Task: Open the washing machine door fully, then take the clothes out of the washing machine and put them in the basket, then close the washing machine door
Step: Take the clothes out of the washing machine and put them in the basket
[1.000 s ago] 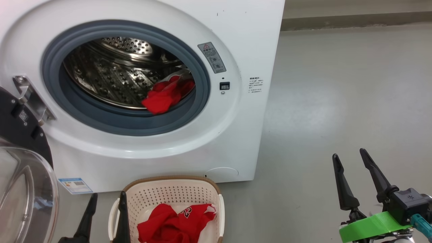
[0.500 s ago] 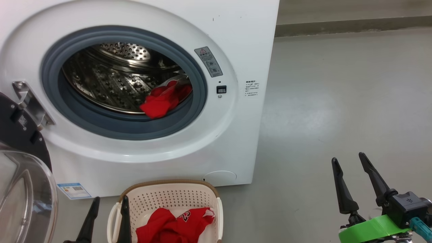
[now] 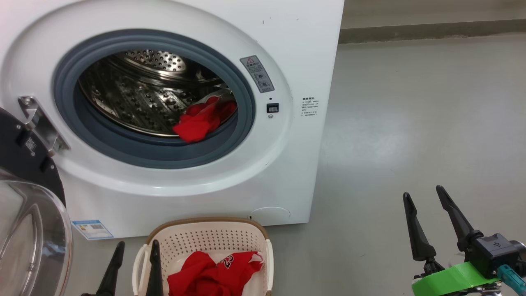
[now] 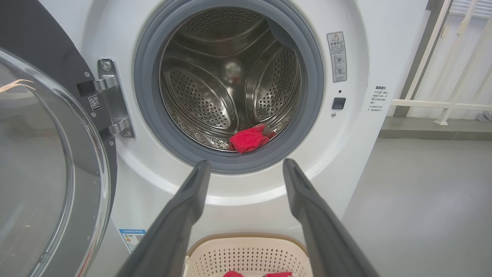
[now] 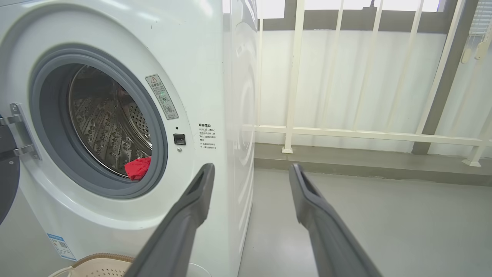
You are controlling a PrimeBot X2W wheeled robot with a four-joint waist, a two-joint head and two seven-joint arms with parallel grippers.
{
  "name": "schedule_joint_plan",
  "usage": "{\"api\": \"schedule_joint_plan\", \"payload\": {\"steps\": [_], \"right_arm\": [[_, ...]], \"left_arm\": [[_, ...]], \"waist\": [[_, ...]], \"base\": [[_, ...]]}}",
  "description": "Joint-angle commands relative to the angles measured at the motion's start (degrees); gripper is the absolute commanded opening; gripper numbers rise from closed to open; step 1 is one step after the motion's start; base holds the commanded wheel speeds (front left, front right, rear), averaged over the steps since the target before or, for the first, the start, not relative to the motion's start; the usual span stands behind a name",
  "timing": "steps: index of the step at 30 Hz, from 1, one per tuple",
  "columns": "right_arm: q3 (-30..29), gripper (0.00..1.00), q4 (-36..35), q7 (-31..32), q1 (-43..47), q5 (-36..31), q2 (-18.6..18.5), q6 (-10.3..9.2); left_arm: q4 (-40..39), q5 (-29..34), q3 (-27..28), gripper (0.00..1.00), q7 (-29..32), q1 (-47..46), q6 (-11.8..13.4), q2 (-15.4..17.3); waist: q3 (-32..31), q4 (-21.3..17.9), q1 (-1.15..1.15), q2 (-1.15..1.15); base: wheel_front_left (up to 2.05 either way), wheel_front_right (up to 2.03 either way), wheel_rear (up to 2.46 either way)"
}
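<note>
- Head view: door (image 3: pixel 24 230) open, left of washer (image 3: pixel 304 61).
- Red garment (image 3: pixel 197 123) inside washer; jersey (image 3: pixel 213 273) in basket (image 3: pixel 205 224) just before washer.
- L gripper (image 3: pixel 137 243), R gripper (image 3: pixel 423 191): both spread wide, empty.

A laundry corner, perhaps a home balcony: a white washer (image 3: pixel 300 49) stands on a plain grey floor (image 3: pixel 419 123), a basket (image 3: pixel 205 240) before it, a pale railing (image 5: pixel 346 133) beyond.
</note>
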Motion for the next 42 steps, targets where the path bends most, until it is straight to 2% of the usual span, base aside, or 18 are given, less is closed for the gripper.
{"api": "schedule_joint_plan", "payload": {"steps": [1, 9, 16, 29, 42], "right_arm": [[1.20, 1.00, -1.67, -0.36, -0.47, -0.40, -0.68, 0.28], [1.67, 1.00, -2.22, -0.36, -0.92, -1.13, -0.68, 0.28], [2.41, 1.00, -2.68, -0.36, -2.83, -1.99, -0.68, 0.28], [2.64, 1.00, -4.45, -0.36, -7.18, -2.99, -0.68, 0.28], [3.83, 1.00, -6.41, -0.36, -12.31, -2.29, -0.68, 0.28]], "left_arm": [[-1.09, 0.26, 1.87, 1.00, -0.68, -1.25, -0.50, 0.19], [-0.77, 0.77, 1.66, 1.00, -0.68, -2.63, -0.87, 0.04], [0.71, 1.24, 1.12, 1.00, -0.68, -8.02, -2.17, 0.28], [7.14, 2.43, 0.40, 1.00, -0.68, -23.60, -5.06, 0.98], [14.34, 0.81, 3.15, 1.00, -0.68, -39.93, -7.20, 0.06]], "waist": [[0.14, 0.12, 0.00, 0.00], [2.11, 0.71, 0.00, 0.00], [5.92, 1.98, 0.00, 0.00], [15.25, 4.11, 0.00, 0.00], [25.26, 2.90, 0.00, 0.00]], "base": [[0.00, 0.00, 0.00], [0.00, 0.00, 0.00], [0.00, 0.00, 0.00], [0.00, 0.00, 0.00], [0.00, 0.00, 0.00]]}}
